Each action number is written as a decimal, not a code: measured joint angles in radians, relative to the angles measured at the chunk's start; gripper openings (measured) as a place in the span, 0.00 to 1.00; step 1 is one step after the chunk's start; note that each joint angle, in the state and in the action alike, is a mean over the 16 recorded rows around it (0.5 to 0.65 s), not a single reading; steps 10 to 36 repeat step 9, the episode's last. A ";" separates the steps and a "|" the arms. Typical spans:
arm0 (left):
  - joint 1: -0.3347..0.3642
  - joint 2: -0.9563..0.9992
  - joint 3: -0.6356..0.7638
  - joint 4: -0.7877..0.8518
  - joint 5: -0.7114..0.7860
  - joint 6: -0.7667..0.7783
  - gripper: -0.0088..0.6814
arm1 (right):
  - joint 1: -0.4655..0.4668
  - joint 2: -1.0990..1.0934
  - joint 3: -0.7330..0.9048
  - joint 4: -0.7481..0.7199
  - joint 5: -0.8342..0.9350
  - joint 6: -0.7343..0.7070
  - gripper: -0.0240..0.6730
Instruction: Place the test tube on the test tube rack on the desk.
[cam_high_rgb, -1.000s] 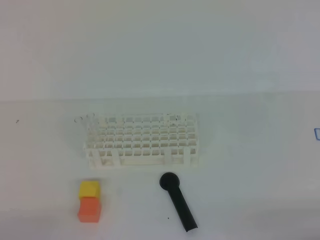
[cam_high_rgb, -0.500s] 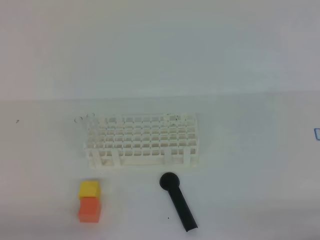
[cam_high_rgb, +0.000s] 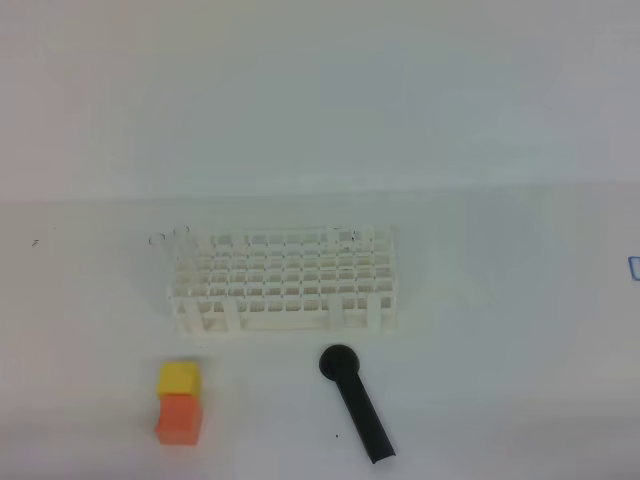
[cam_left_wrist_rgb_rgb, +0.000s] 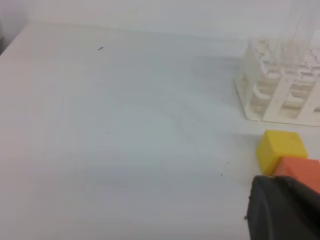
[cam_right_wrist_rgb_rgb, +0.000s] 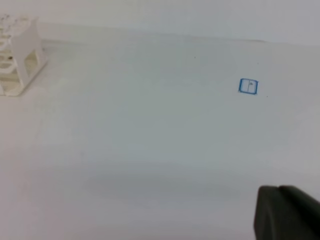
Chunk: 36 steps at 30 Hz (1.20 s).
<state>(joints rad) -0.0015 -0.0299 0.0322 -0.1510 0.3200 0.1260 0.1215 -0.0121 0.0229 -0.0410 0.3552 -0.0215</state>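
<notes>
The white test tube rack (cam_high_rgb: 285, 282) stands mid-desk (cam_high_rgb: 500, 330); its left end shows in the left wrist view (cam_left_wrist_rgb_rgb: 280, 95) and a corner in the right wrist view (cam_right_wrist_rgb_rgb: 22, 60). Faint see-through test tube rims (cam_high_rgb: 168, 237) show at the rack's far left corner, and pale upright tube walls (cam_left_wrist_rgb_rgb: 295, 30) rise above the rack. No arm appears in the high view. My left gripper (cam_left_wrist_rgb_rgb: 282, 205) is a dark shut mass low beside the blocks, holding nothing. My right gripper (cam_right_wrist_rgb_rgb: 285, 212) is likewise shut and holds nothing, over bare desk right of the rack.
A black round-headed scoop (cam_high_rgb: 356, 402) lies in front of the rack. A yellow block (cam_high_rgb: 179, 378) touches an orange block (cam_high_rgb: 180, 418) at the front left, also seen close to the left gripper (cam_left_wrist_rgb_rgb: 281, 147). A small blue-outlined square (cam_right_wrist_rgb_rgb: 248, 86) marks the desk at the right.
</notes>
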 joint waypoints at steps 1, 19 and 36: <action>-0.006 0.000 0.000 -0.002 0.000 0.013 0.01 | 0.000 0.000 0.000 0.000 0.000 0.000 0.03; -0.022 0.003 -0.005 -0.009 0.002 0.041 0.01 | 0.000 0.000 0.000 0.000 0.000 0.000 0.03; -0.022 0.003 -0.005 -0.009 0.002 0.041 0.01 | 0.000 0.000 0.000 0.000 0.000 0.000 0.03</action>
